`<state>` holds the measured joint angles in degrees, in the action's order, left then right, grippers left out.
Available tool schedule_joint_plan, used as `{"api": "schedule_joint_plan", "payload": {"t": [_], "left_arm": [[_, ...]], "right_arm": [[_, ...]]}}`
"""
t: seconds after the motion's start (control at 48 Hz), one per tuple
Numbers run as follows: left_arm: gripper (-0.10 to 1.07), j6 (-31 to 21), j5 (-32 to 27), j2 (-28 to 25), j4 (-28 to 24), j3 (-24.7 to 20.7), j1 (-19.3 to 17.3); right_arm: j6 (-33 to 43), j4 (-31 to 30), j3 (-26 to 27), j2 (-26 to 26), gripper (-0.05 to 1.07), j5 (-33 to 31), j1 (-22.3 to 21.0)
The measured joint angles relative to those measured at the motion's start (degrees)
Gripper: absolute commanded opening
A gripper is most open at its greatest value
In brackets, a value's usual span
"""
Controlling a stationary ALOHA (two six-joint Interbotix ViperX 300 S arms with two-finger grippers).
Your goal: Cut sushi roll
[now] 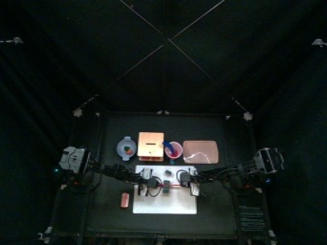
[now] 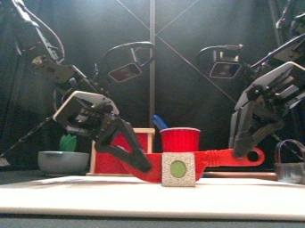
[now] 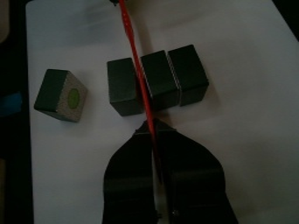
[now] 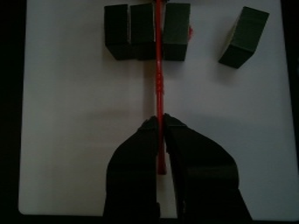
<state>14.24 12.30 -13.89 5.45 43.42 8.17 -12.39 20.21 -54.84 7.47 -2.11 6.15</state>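
The sushi roll (image 3: 158,79) is a short dark log on the white board (image 3: 251,131), split into three slices standing side by side. It also shows in the right wrist view (image 4: 146,31). A fourth cut piece (image 3: 65,94) lies apart with its green centre showing, and is hidden behind the roll in the front view (image 2: 179,167). A red knife (image 2: 220,158) lies level across the roll, its thin blade (image 3: 135,61) on the seam between two slices. My left gripper (image 3: 149,131) is shut on one end of the knife and my right gripper (image 4: 158,122) on the other.
Behind the board stand a grey bowl (image 1: 126,148), an orange square slab (image 1: 153,144), a red cup (image 1: 173,148) and a plate (image 1: 202,150). A small reddish-brown block (image 1: 125,198) lies left of the board (image 1: 166,206).
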Motion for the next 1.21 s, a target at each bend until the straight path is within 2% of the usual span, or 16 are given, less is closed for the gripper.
{"api": "schedule_joint_plan", "payload": {"t": [0.312, 0.562, 0.812, 1.208], "left_arm": [[0.29, 0.0, -0.3, 0.8, -1.9, 0.0, -1.8], [0.29, 0.0, -1.4, 3.1, -2.4, 0.1, -1.8], [0.29, 0.0, -2.5, 8.3, -2.2, 0.3, 0.8], [0.28, -0.1, -2.4, 7.5, 3.0, 0.2, 4.5]], "right_arm": [[0.0, -1.3, 0.0, 1.4, 0.38, -1.8, -1.6], [0.0, -0.9, 0.7, 2.8, 0.38, -3.6, -1.5], [0.0, -0.1, 2.0, 6.2, 0.38, -7.7, -0.4], [0.1, 3.3, 2.3, 7.2, 0.38, -8.5, 2.1]]}}
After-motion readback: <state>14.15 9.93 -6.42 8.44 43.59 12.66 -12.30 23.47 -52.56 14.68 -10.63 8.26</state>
